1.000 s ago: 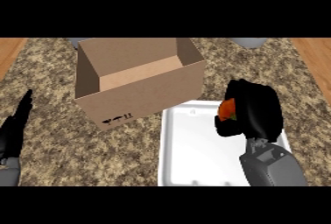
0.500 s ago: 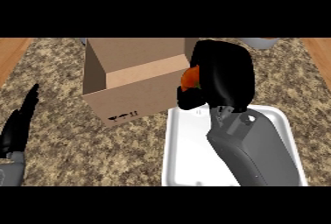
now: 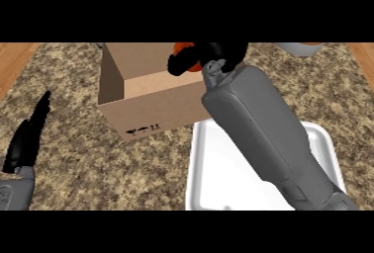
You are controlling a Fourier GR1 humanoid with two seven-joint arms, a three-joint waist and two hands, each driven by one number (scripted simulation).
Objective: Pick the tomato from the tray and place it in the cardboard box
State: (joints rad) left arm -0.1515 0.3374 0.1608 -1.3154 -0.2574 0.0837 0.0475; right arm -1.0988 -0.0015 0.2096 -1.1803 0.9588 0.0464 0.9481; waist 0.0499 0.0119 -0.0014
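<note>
Fingers (image 3: 182, 60) of right hand (image 3: 219, 52) wrap glossy round tomato (image 3: 187, 50) over cardboard box (image 3: 150, 104).

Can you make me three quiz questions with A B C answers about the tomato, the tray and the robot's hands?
1. Where is the tomato?
A. On the tray
B. In the right hand, over the cardboard box
C. On the counter beside the box

2. What colour is the tray?
A. White
B. Blue
C. Black

3. How is the left hand?
A. Curled round a cup
C. Pressing on the box
B. Open, fingers straight, at the left edge

Answers:
1 B: the right hand curls round it above the cardboard box.
2 A: its rim and floor show white.
3 B: it touches nothing.
</note>
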